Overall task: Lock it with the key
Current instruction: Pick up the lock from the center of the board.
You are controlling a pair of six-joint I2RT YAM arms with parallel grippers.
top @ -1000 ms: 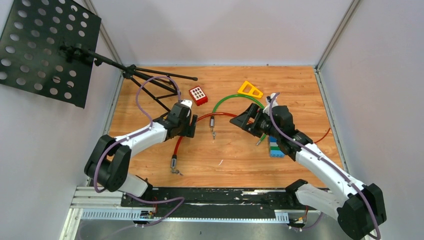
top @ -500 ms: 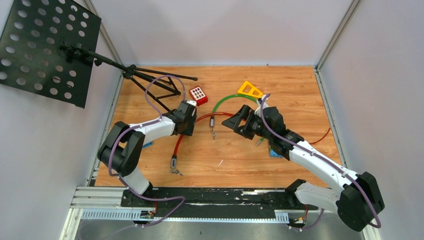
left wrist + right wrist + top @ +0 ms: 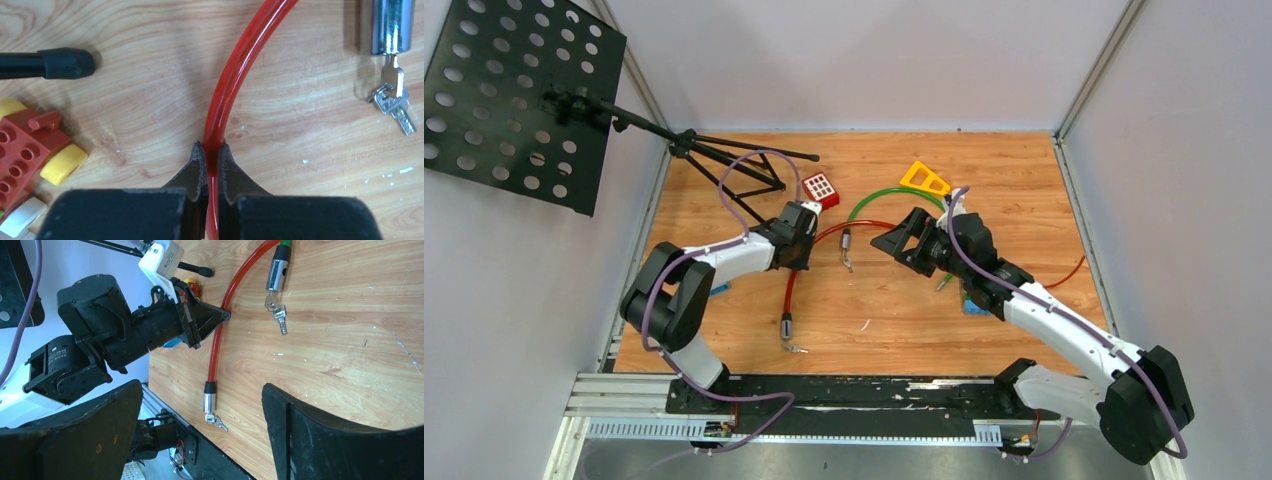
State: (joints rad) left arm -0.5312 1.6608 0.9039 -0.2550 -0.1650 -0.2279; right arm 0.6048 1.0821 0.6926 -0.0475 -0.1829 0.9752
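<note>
A wooden table (image 3: 1024,180) fills the view, with a black music stand (image 3: 514,90) leaning over its far left corner. My two arms reach in from the near edge toward the middle. A red cable (image 3: 235,75) loops across the centre, and a green cable (image 3: 886,192) arcs just behind it.

My left pincer (image 3: 211,160) is clamped on the red cable partway along, fingers pressed tight to either side, low over the wood. My right pincer (image 3: 892,240) hangs right of centre with its fingers spread wide, holding nothing.

The red cable's lock barrel (image 3: 786,325) lies toward the near edge, apart from both pincers, with a small bunch of keys (image 3: 796,349) at its tip. A second barrel (image 3: 392,25), on the green cable's end, lies between my pincers. It has its own keys (image 3: 395,97), one seated in the barrel's end. The red cable's far end runs under my right arm, out of sight.

I judge this the steadying step: the cable is pinned, but no key is gripped or turned. Next, my open pincer should drop onto a key head, close on its thin flat and twist without dragging the barrel. I cannot tell which barrel is meant.
</note>
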